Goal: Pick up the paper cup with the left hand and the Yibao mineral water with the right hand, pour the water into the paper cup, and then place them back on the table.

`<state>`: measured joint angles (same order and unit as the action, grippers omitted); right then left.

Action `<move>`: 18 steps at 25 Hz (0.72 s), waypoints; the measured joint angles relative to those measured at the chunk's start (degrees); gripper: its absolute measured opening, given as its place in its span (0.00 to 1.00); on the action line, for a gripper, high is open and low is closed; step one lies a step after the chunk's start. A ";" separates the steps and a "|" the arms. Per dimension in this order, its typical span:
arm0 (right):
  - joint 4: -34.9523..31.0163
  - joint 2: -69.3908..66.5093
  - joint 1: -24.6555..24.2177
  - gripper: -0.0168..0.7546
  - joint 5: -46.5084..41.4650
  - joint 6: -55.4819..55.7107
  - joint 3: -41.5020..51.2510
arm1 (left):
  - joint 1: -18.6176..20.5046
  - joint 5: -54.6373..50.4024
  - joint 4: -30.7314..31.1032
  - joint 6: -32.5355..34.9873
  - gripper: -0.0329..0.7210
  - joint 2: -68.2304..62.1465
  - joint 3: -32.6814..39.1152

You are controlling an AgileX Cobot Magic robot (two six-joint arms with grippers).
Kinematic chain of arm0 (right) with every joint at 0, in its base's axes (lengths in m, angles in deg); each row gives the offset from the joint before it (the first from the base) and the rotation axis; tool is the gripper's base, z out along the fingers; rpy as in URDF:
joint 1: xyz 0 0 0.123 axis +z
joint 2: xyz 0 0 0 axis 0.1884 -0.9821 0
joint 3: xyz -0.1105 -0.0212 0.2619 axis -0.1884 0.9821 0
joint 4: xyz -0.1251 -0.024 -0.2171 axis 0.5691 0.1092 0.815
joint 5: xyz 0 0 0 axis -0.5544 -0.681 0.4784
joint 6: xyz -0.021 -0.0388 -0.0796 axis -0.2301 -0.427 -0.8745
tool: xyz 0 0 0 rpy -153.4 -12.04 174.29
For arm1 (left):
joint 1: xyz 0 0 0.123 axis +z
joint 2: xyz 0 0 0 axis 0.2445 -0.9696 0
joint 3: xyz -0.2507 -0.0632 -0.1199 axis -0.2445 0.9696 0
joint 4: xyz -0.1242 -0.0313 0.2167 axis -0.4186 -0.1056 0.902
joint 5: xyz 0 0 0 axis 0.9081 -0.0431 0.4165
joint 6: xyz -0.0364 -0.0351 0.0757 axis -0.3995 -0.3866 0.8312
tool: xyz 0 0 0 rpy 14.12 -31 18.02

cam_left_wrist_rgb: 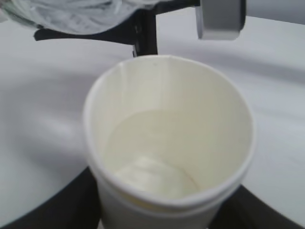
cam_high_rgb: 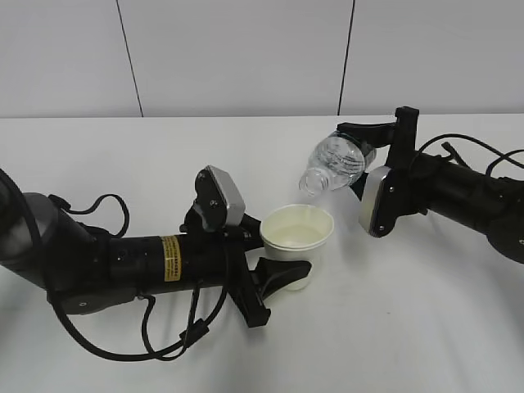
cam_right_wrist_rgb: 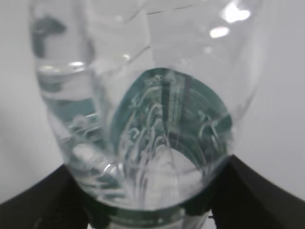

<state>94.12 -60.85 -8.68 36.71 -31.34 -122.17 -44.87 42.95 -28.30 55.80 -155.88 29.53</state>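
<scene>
Item: pouring pair, held above the table (cam_high_rgb: 426, 327). We hold the paper cup (cam_high_rgb: 298, 230) upright in the left hand (cam_high_rgb: 278, 264), jaws closed around its lower wall, mouth open to the sky so it can receive; the left wrist view shows liquid already pooled in its bottom. We hold the Yibao mineral water (cam_high_rgb: 334, 166) in the right hand (cam_high_rgb: 366, 161), jaws clamped on its body, tipped neck-down toward the cup so the contents can run out (no stream is discernible). The bottle mouth hangs just above and beyond the cup's far rim, not touching. Left arm lies low, reaching rightward; right arm stretches leftward, wrist rolled.
</scene>
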 joint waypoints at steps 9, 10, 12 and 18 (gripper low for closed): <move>-0.14 0.00 0.00 0.64 0.00 23.30 0.00 | 1.64 1.52 -2.30 0.44 0.60 0.00 0.00; -0.19 0.00 0.00 0.64 0.00 26.12 0.00 | 1.93 1.67 -2.43 0.81 0.60 0.00 0.00; -0.87 0.00 0.00 0.64 0.00 32.75 0.00 | 2.71 1.96 -2.63 1.44 0.60 0.00 0.00; -4.66 0.00 0.00 0.64 0.00 47.11 0.00 | 5.50 3.18 -3.26 1.95 0.60 0.00 0.00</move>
<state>89.47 -60.85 -8.68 36.71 15.78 -122.17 -39.37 46.13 -31.57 57.74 -155.88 29.53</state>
